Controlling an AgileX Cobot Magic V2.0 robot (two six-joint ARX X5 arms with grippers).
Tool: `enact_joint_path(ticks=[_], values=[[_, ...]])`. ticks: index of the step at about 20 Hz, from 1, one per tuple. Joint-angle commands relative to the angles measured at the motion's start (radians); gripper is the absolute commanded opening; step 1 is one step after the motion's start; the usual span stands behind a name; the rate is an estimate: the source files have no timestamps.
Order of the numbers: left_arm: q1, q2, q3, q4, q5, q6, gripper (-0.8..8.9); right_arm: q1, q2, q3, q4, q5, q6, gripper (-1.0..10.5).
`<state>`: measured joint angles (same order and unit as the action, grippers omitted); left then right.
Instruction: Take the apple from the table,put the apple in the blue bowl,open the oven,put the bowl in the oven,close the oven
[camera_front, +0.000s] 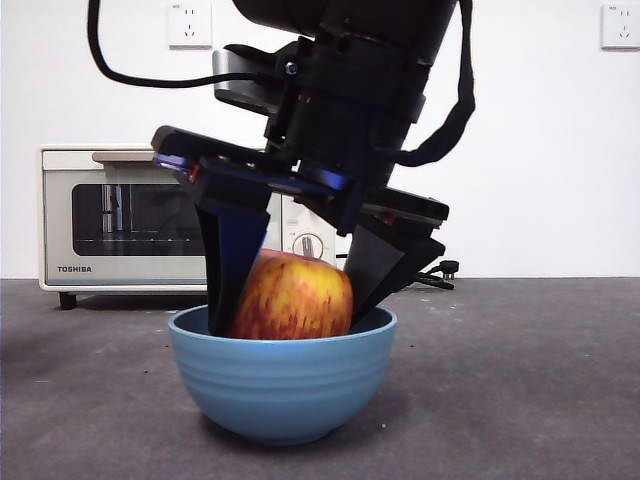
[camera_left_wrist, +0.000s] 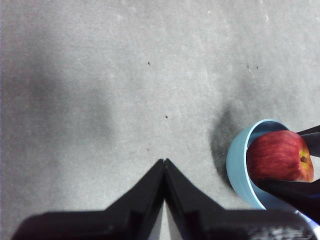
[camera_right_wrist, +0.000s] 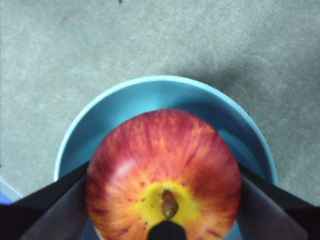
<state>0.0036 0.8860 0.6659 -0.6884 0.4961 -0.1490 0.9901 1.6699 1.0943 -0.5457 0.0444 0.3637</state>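
The red-and-yellow apple (camera_front: 292, 297) is held partly inside the blue bowl (camera_front: 280, 385) on the dark grey table (camera_front: 530, 380), near the front. My right gripper (camera_front: 295, 312) reaches down from above, one black jaw pressed on each side of the apple. In the right wrist view the apple (camera_right_wrist: 165, 165) fills the space between the jaws, stem up, over the bowl (camera_right_wrist: 150, 95). My left gripper (camera_left_wrist: 164, 162) is shut and empty over bare table; the bowl (camera_left_wrist: 237, 165) and apple (camera_left_wrist: 277, 156) lie off to its side. The cream oven (camera_front: 120, 215) stands behind, door closed.
The oven's black plug and cord (camera_front: 440, 272) lie on the table behind the bowl. White wall with a socket (camera_front: 190, 24) at the back. Bare table stretches on both sides of the bowl.
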Motion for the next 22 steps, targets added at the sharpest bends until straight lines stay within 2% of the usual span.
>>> enact_joint_path(ticks=[1, 3, 4, 15, 21, 22], values=[[-0.002, 0.000, 0.003, -0.002, 0.000, 0.018, -0.04, 0.004, 0.014, -0.007, 0.007, 0.001, 0.021, 3.3], [-0.002, 0.000, 0.003, -0.002, 0.000, 0.018, -0.04, 0.004, 0.014, -0.007, 0.007, 0.001, 0.028, 5.2], [-0.002, 0.000, 0.003, -0.002, 0.001, 0.018, -0.04, 0.004, 0.014, -0.007, 0.008, 0.001, 0.031, 5.4], [-0.002, 0.000, 0.003, 0.015, 0.001, 0.018, -0.04, 0.004, 0.007, 0.028, -0.008, -0.003, 0.026, 5.4], [-0.001, 0.003, 0.055, 0.062, -0.003, 0.013, -0.04, 0.006, -0.114, 0.092, -0.097, 0.000, -0.003, 5.4], [-0.001, 0.014, 0.085, 0.062, -0.015, 0.014, -0.04, 0.005, -0.150, 0.092, -0.111, 0.021, -0.003, 5.3]])
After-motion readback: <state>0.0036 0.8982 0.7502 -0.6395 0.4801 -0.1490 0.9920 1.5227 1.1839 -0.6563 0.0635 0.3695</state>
